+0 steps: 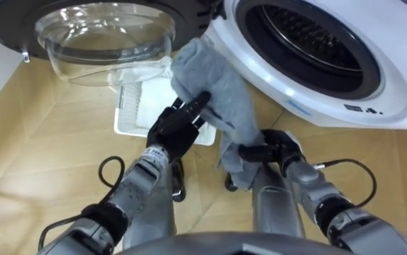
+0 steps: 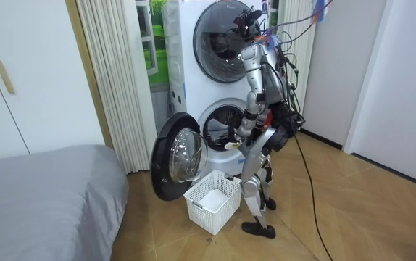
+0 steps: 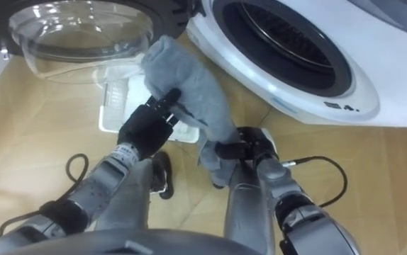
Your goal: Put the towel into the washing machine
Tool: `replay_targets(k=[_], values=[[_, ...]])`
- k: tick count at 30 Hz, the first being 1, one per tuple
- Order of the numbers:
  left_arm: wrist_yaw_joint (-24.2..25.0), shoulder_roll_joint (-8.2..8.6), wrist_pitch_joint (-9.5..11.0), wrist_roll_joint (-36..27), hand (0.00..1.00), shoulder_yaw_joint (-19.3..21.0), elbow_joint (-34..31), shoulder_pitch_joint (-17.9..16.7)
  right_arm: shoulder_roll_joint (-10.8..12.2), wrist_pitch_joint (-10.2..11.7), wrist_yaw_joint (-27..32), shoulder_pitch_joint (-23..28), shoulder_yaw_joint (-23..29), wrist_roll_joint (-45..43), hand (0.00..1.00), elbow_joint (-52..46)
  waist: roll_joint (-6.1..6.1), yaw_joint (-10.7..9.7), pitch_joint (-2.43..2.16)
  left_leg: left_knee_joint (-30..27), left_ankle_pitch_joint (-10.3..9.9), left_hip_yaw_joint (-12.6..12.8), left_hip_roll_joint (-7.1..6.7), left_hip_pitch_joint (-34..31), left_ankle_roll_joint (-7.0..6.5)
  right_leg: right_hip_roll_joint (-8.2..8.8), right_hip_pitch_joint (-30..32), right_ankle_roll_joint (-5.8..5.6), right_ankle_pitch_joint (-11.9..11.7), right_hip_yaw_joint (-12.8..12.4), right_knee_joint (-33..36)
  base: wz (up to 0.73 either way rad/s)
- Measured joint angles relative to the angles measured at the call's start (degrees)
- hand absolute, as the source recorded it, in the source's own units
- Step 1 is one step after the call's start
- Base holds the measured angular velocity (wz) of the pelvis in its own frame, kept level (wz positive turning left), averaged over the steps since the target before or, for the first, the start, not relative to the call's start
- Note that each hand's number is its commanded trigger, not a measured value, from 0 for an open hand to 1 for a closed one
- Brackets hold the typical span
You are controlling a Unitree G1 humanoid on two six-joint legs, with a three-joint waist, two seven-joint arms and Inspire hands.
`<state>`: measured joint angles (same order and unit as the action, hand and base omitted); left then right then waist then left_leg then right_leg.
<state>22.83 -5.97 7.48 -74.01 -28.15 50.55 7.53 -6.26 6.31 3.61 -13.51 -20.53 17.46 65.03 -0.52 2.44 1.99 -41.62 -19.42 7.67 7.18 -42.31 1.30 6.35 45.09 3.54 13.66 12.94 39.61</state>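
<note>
Standing on a wooden floor (image 1: pixel 40 142) before a stack of two front-loading machines, the robot bends its head down over the lower one, the washer (image 1: pixel 274 78). The washer's round door (image 1: pixel 104 35), with a bulging clear glass bowl, hangs wide open to the robot's left. The dark metal drum (image 1: pixel 310 35) lies open at the upper right of the eye views.

The right hand holds a grey towel (image 1: pixel 214 85) in the air in front of the washer's white front, just left of the opening's rim and between door and drum. The towel is outside the drum. The left hand (image 1: pixel 179 127) reaches up from the lower left, its fingers opening against the towel's middle. The right hand (image 1: pixel 274 149) comes in from the lower right, its fingers curled round the towel's lower end, which hangs bunched beneath it.

A white slatted basket (image 1: pixel 129 124) stands on the floor under the door's edge, behind the left hand and partly covered by the towel.

In the room view, the robot stands upright beside the basket, facing the machines. The upper machine (image 2: pixel 219 36) has its door closed. A pleated curtain (image 2: pixel 114 80) hangs to the room view's left, and a grey bed (image 2: pixel 41 188) fills the lower left corner.
</note>
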Motion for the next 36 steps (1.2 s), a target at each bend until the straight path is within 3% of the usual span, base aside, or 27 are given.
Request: replay_targets(k=[5,12,17,24,31,36], values=[[-6.9,0.0,-0.4,7.1,0.0,3.6,1.4,-0.8,-0.3,-0.2,1.0,0.0,3.7,7.9,1.0,-0.1,-0.79,1.2,0.64,0.0,0.0,0.0,-0.07,-0.4,-0.03,0.12,0.3,-0.12,0.1,0.0,-0.2,0.0],[-16.7,-0.3,-0.8,16.0,0.0,8.1,2.0,-1.6,-2.1,-1.2,2.2,-0.6,8.5,18.8,1.0,0.1,-0.97,2.4,0.65,0.0,0.5,-0.2,-0.96,-2.2,-0.39,1.25,2.2,-0.25,0.2,0.4,0.7,0.07],[-20.7,-0.37,-0.8,21.9,0.0,11.1,4.6,-1.8,-2.2,-1.3,2.6,-1.2,10.8,23.0,1.0,1.4,-0.96,2.4,0.64,0.2,0.6,-0.1,-1.01,-2.2,-0.49,1.32,2.1,-0.32,0.2,0.5,0.3,0.01],[-24.9,-0.1,-0.9,22.4,0.0,12.3,5.1,-2.3,-2.5,-2.3,1.9,-2.2,12.8,27.8,1.0,4.2,-0.91,2.4,0.62,0.2,0.7,0.0,-0.99,-2.1,-0.62,1.38,1.8,-0.44,0.1,0.6,0.1,0.01],[-25.8,-0.52,-1.0,22.3,0.0,12.3,5.7,-2.3,-3.0,-3.7,1.1,-2.6,15.1,36.4,1.0,4.4,-0.68,2.3,0.74,-0.9,0.7,0.4,-1.08,-1.9,-0.63,1.56,2.2,-0.42,0.1,0.0,1.3,-0.02],[-26.4,-2.6,-1.1,21.8,0.0,12.4,4.5,-2.4,-5.8,-7.0,0.4,-5.8,15.3,43.0,1.0,3.7,1.29,2.0,0.96,-2.0,0.7,1.2,-1.35,-2.4,-0.79,2.37,3.4,-0.23,0.5,-0.9,3.5,-0.02]])
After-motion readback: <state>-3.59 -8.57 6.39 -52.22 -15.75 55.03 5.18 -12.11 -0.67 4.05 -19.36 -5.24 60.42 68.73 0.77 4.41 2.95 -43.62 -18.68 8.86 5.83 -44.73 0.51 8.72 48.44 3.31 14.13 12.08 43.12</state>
